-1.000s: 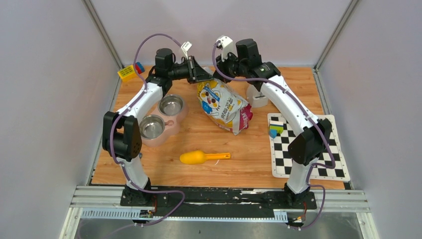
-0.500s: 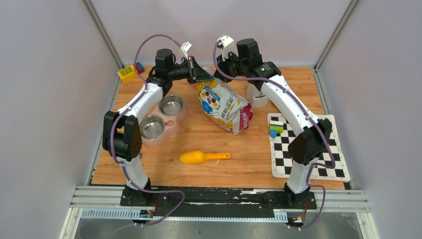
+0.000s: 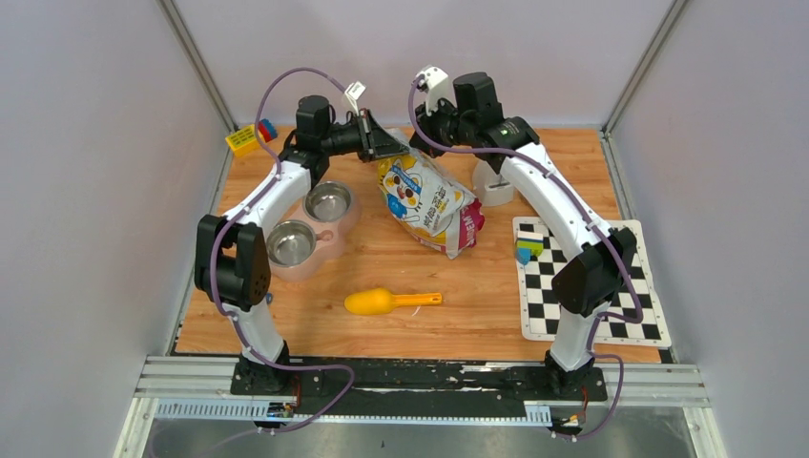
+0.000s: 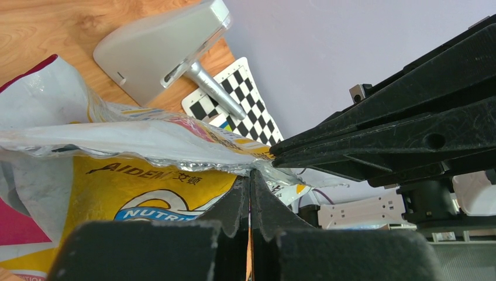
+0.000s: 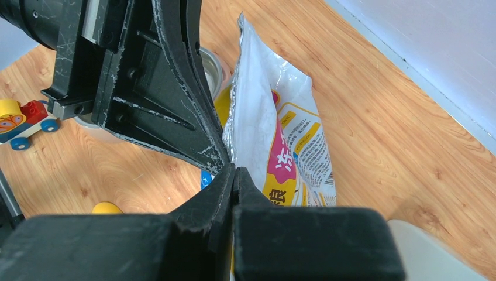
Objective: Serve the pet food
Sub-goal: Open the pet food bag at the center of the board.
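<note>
The yellow-and-white pet food bag (image 3: 429, 200) lies at the back middle of the table with its top edge lifted. My left gripper (image 3: 389, 145) is shut on that top edge from the left. My right gripper (image 3: 418, 143) is shut on it from the right, tip to tip with the left. In the left wrist view my left gripper (image 4: 250, 175) pinches the silver-lined rim of the bag (image 4: 117, 175). In the right wrist view my right gripper (image 5: 234, 170) pinches the bag (image 5: 275, 134) beside the left fingers (image 5: 158, 88). The kibble is hidden inside the bag.
The pink double steel bowl (image 3: 336, 235) stands left of the bag. The yellow scoop (image 3: 382, 302) lies in front of it. A white stand (image 3: 493, 186) is right of the bag. A checkerboard mat (image 3: 582, 286) with small blocks (image 3: 528, 246) lies at the right. A toy (image 3: 243, 139) sits back left.
Hardly anything. Both grippers keep their hold on the bag's top edge.
</note>
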You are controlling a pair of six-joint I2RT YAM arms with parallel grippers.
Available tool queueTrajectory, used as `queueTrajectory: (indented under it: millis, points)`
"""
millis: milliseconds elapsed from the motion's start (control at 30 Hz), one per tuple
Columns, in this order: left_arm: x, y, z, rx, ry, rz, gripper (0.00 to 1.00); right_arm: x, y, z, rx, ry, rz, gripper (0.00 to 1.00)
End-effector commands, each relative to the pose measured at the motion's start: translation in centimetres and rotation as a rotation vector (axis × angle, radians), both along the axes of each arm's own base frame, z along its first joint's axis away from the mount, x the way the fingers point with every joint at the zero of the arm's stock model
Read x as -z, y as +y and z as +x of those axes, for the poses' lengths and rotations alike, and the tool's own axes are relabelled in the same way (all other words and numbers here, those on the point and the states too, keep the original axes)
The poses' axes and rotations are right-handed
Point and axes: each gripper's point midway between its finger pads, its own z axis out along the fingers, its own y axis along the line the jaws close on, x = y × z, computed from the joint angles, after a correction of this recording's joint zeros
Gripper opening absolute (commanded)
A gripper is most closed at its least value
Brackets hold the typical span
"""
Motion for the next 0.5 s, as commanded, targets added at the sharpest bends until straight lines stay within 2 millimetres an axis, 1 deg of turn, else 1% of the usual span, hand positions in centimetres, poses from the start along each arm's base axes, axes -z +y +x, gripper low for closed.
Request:
queueTrajectory:
  millis: [0,200,233,300,333,367,400,467]
  points:
    - [-2.6,0.3,-0.5,-0.017,-0.087,-0.018,0.0,-1.8,0.6,0.4,0.002,-0.03,0.039,0.0]
    - [-2.7,0.3,-0.6,-0.018,-0.09,-0.019,0.0,-1.8,1.0,-0.1,-0.022,-0.055,0.017,0.0]
    - [-2.7,0.3,-0.6,-0.019,-0.089,-0.019,0.0,-1.7,1.1,-0.3,-0.032,-0.068,0.002,0.04]
    - [-2.7,0.3,-0.6,-0.019,-0.088,-0.019,0.0,-1.4,1.3,-0.4,-0.039,-0.096,-0.032,0.17]
    - [-2.7,0.3,-0.6,-0.019,-0.088,-0.019,0.0,-1.3,1.3,-0.4,-0.036,-0.108,-0.047,0.21]
    - [-2.7,0.3,-0.6,-0.019,-0.089,-0.019,0.0,-1.2,1.3,-0.5,-0.033,-0.116,-0.061,0.24]
    - [-2.7,0.3,-0.6,-0.019,-0.089,-0.019,0.0,-1.0,1.3,-0.4,-0.028,-0.122,-0.072,0.24]
    - [-2.8,0.3,-0.6,-0.02,-0.09,-0.019,0.0,-0.8,1.3,-0.2,-0.017,-0.13,-0.088,0.23]
